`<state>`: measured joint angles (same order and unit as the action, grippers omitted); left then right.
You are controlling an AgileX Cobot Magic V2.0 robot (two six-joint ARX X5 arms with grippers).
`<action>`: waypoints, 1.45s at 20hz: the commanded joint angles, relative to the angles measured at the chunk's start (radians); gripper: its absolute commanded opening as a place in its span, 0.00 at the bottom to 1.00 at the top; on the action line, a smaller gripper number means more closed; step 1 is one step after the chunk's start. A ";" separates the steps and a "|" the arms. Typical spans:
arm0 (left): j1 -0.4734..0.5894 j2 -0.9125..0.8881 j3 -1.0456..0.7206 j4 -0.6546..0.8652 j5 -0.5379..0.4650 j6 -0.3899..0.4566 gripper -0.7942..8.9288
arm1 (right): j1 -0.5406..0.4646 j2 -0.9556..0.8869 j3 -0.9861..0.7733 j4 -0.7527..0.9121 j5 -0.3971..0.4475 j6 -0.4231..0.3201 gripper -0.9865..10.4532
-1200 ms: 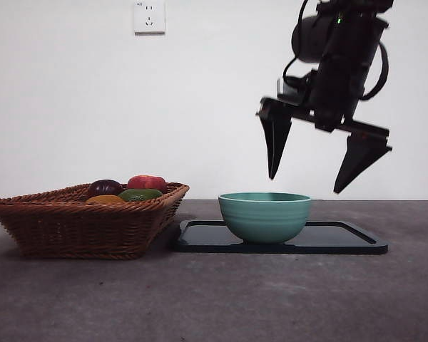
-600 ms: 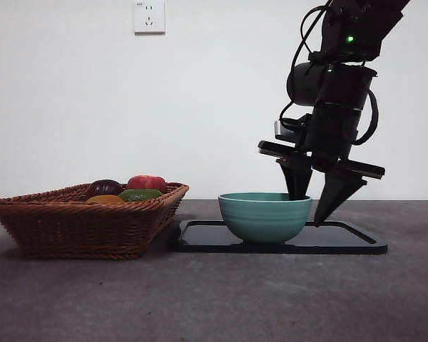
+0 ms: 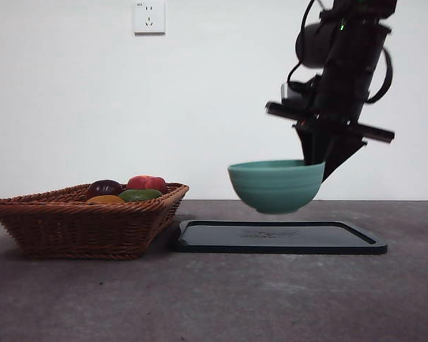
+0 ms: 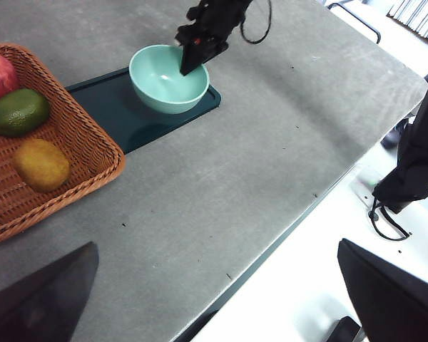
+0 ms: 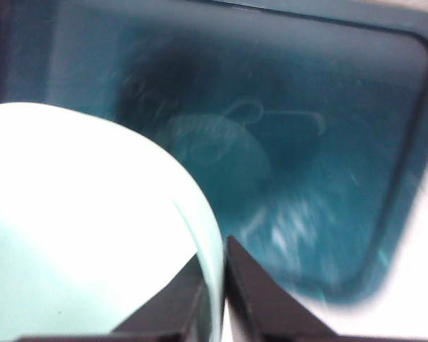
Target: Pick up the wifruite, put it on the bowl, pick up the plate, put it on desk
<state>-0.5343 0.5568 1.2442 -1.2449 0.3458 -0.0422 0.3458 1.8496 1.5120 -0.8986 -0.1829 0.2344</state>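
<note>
Above the black tray [image 3: 357,246], no lettering readable anywhere, the right gripper [image 3: 315,165] has clamped the bowl [image 3: 275,185] by its rim, one jaw inside, one outside, and lifted it clear since half a second ago. Wifruite [image 4: 41,164] sits in the basket [image 4: 85,135]; desk [image 4: 271,142] wide open beside. Left gripper [image 4: 221,299] waits, jaws spread.

glossy ceramic bowl [image 3: 275,185], woven wicker basket [image 3: 85,221]
</note>
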 commanded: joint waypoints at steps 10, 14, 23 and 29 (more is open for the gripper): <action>-0.006 0.004 0.011 0.011 0.004 0.007 0.66 | 0.140 -0.318 -0.222 -0.067 0.000 -0.066 0.10; -0.006 0.004 0.011 0.011 0.004 0.008 0.66 | 0.212 -0.379 -0.375 0.006 -0.004 -0.058 0.10; -0.006 0.004 0.011 0.011 0.004 0.008 0.66 | 0.281 -0.378 -0.615 0.235 -0.037 0.046 0.10; -0.006 0.004 0.011 0.011 0.004 0.008 0.66 | 0.281 -0.377 -0.674 0.283 -0.051 0.069 0.10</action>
<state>-0.5343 0.5568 1.2442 -1.2449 0.3462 -0.0422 0.6201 1.4590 0.8318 -0.6247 -0.2314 0.2859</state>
